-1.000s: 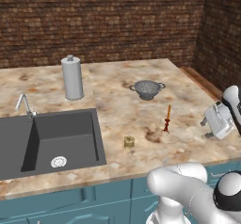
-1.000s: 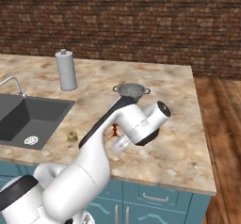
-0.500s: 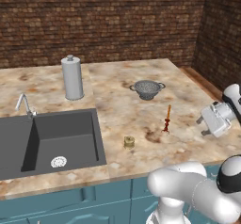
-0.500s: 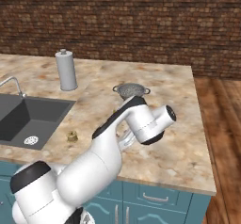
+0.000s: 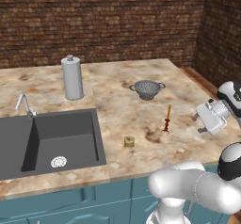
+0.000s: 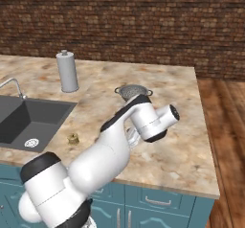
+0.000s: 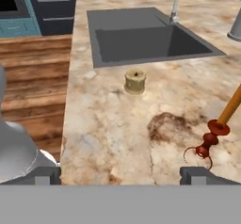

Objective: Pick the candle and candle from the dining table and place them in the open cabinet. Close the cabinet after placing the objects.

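A: Where are your two candles?

B: Both on the table (image 5: 117, 105). The taper (image 5: 167, 118) stands upright on its stand, between the colander (image 5: 147, 88) and the front edge. The stub (image 5: 129, 141) sits nearer the sink (image 5: 52, 140), well apart from the taper.

A: And your gripper (image 5: 203, 122)?

B: Jaws wide open, nothing between them, hanging off to the taper's right, near but not touching. In the hand view the taper (image 7: 221, 124) is far to the right, with the stub (image 7: 135, 81) nearer the middle.

A: So what can bite you here?

B: The taper is thin and top-heavy, I'd judge. If you come in sideways off line, one finger will likely knock the stem before the other arrives, and it tips or rolls. Centre it between the tips first.

A: Anything else?

B: Grip too high and it may pivot in the jaws. The stub is squat, so you could push it along the stone instead of catching it.
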